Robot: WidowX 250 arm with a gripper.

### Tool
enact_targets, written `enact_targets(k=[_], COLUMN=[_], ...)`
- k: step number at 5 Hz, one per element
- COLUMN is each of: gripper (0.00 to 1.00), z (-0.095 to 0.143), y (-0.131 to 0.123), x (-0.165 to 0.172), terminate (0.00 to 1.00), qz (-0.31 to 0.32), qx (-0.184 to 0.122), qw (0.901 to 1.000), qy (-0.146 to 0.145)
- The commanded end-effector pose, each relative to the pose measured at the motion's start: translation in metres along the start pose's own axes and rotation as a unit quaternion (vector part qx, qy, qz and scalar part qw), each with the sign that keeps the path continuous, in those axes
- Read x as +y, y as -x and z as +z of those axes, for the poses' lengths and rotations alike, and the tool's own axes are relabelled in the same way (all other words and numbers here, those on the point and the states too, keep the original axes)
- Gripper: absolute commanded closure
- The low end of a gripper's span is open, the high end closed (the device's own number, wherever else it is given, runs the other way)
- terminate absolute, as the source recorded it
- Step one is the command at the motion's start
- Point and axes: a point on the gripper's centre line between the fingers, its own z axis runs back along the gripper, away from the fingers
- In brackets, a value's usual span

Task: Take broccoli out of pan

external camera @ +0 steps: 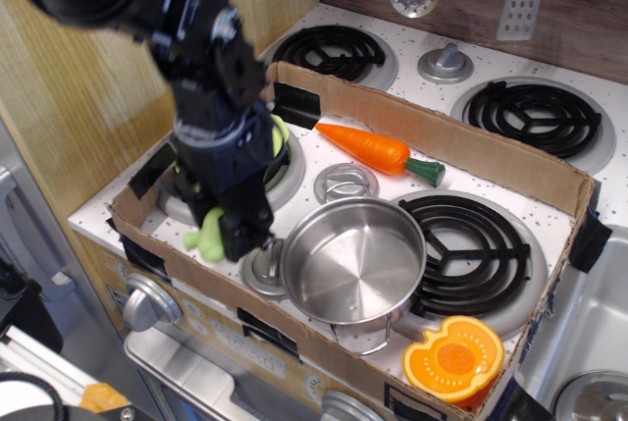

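Observation:
The pan [353, 266] is a shiny steel pot standing empty at the front middle of the toy stove. My black gripper [228, 235] is just left of the pan, low over the white stove top, and is shut on the small pale-green broccoli [206, 240]. The broccoli sticks out to the left of the fingers, outside the pan and close to the surface. Whether it touches the stove top I cannot tell.
A cardboard wall [471, 144] rings the work area. An orange carrot [375, 150] lies behind the pan. An orange slice piece [453, 354] lies at the front right. A lime-green leaf piece [282, 134] is mostly hidden behind my arm. Silver knobs [343, 184] and a black burner [473, 244] are nearby.

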Motion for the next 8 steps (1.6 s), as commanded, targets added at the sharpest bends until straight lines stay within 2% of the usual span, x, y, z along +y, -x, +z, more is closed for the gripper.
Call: enact_targets(k=[1, 2, 3, 5, 6, 7, 8], gripper=[1.00, 0.00, 0.00, 0.00, 0.00, 0.00, 0.00], z=[-0.013, -0.003, 0.020, 0.083, 0.090, 0.080, 0.080], y=[-0.010, -0.012, -0.016, -0.040, -0.054, -0.067, -0.067], x=[0.003, 0.003, -0.001, -0.009, -0.030, -0.054, -0.054], terminate=[0.00, 0.00, 0.00, 0.00, 0.00, 0.00, 0.00], qz=[-0.007, -0.014, -0.008, -0.016, -0.020, -0.023, -0.023], qx=[-0.023, -0.023, -0.006, 0.006, -0.033, -0.091, -0.091], qw=[0.9997, 0.9996, 0.9998, 0.9977, 0.9992, 0.9955, 0.9955], qy=[0.005, -0.004, -0.017, -0.066, -0.013, 0.006, 0.006])
